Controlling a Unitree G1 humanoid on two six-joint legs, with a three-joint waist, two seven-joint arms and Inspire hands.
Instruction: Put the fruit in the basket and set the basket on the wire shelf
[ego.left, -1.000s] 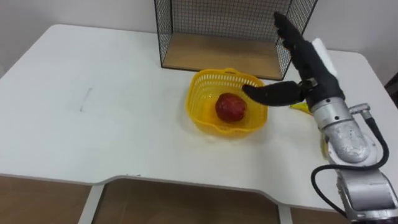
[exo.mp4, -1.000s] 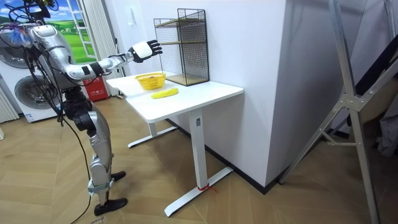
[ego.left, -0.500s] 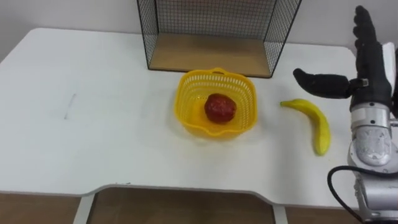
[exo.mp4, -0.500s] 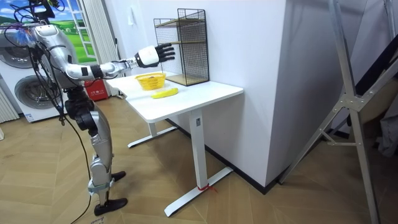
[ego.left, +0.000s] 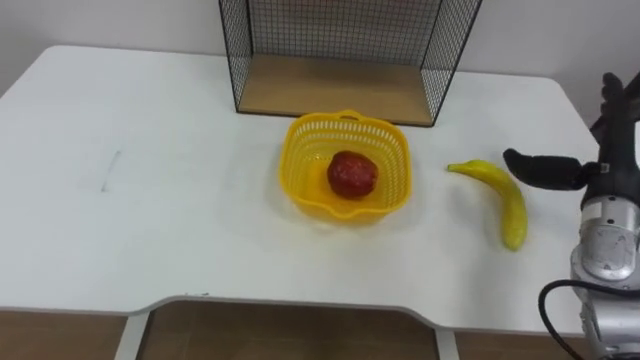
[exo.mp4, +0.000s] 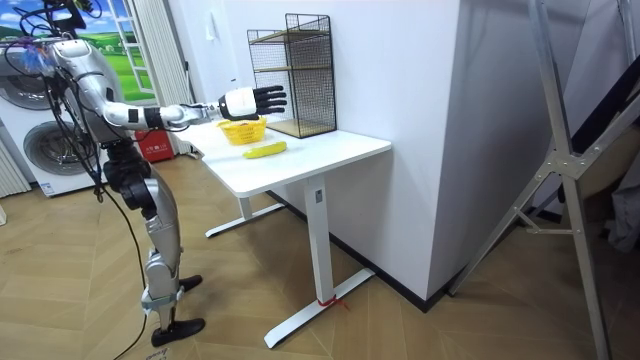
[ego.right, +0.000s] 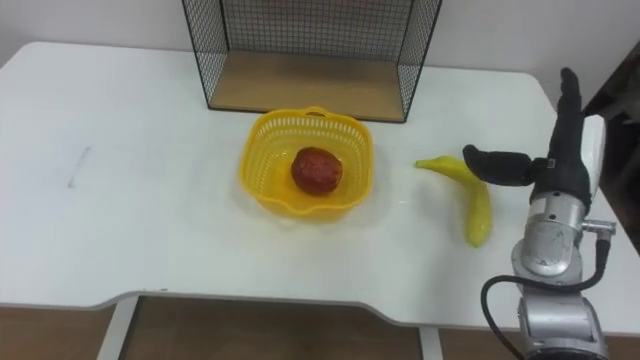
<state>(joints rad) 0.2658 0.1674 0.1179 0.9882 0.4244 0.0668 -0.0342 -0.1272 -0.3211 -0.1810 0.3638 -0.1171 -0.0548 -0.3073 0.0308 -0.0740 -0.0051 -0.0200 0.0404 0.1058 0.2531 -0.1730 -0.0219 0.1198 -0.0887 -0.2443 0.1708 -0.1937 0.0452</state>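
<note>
The basket (ego.left: 304, 188) is yellow plastic with latticed walls and a wavy rim. It stands upright on the white table (ego.left: 150, 200), near its middle. A red apple (ego.left: 352, 174) lies inside, on the bottom. A yellow banana (ego.left: 507, 203) lies flat on the table to the basket's right, apart from it, its thin end toward the basket. The shelf (ego.left: 330, 90), black wire over a wooden floor, stands just behind the basket.

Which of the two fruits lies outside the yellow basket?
The banana, lying on the white table to the right of the basket; the red fruit sits inside it.
</note>
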